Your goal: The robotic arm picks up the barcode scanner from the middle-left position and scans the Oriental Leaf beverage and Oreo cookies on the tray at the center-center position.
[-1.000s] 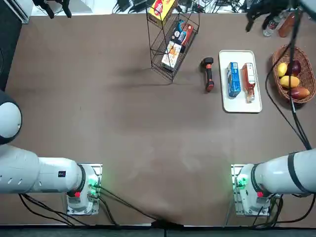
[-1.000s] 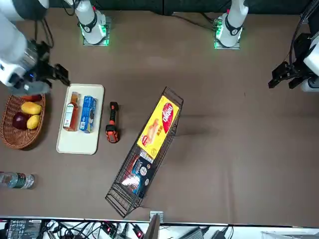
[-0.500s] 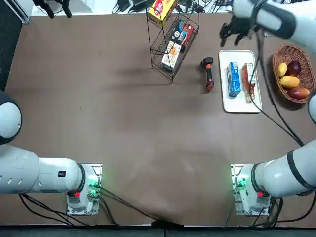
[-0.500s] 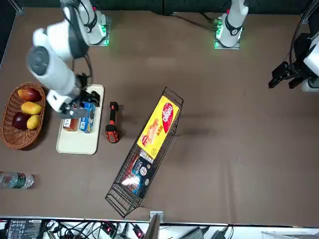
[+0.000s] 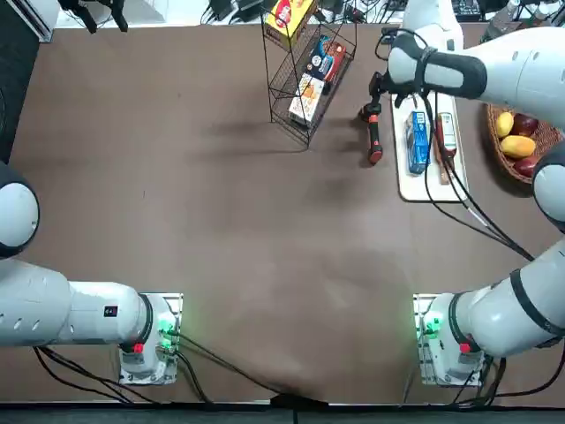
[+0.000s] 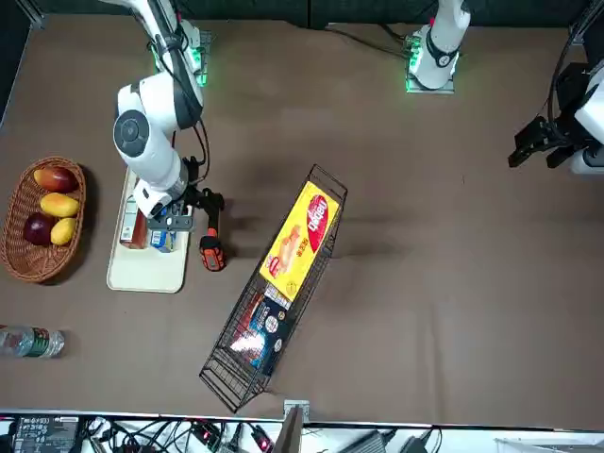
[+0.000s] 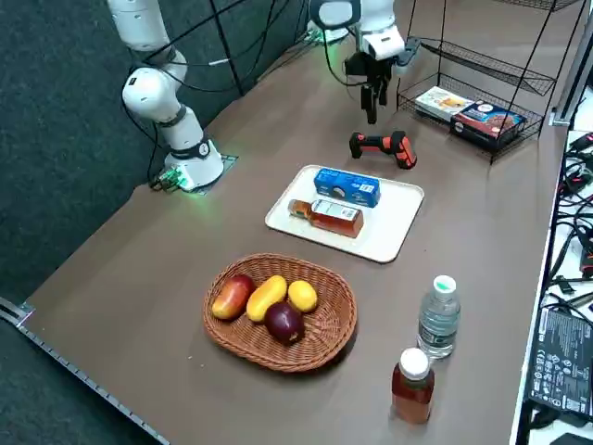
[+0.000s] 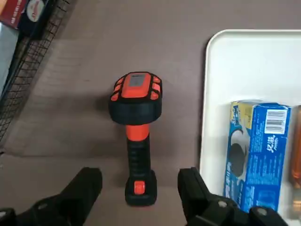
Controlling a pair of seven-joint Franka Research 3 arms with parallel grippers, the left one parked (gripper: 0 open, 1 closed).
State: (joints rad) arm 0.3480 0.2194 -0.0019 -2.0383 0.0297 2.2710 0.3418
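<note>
The black scanner (image 5: pixel 373 132) with an orange-red handle lies flat on the brown table, just left of the white tray (image 5: pixel 430 185). On the tray, the blue Oreo packet (image 5: pixel 418 141) and the amber Oriental Leaf bottle (image 5: pixel 446 141) lie side by side. My right gripper (image 5: pixel 381 86) hangs open above the scanner. In the wrist view its two fingers (image 8: pixel 89 186) straddle the scanner's handle (image 8: pixel 137 141) without touching it, with the Oreo packet (image 8: pixel 256 150) beside them. The right side view shows the gripper (image 7: pixel 371 100) well above the scanner (image 7: pixel 382 146).
An upright wire rack (image 5: pixel 305 79) with snack boxes stands just left of the scanner, a yellow-and-red box (image 5: pixel 290 16) on top. A wicker fruit basket (image 5: pixel 523 132) sits right of the tray. A clear bottle (image 7: pixel 438 318) and an orange-brown bottle (image 7: pixel 410 385) stand beyond it.
The right arm has swung left from the far right corner, across the tray, and now hangs over the scanner. Nothing on the table has moved.
</note>
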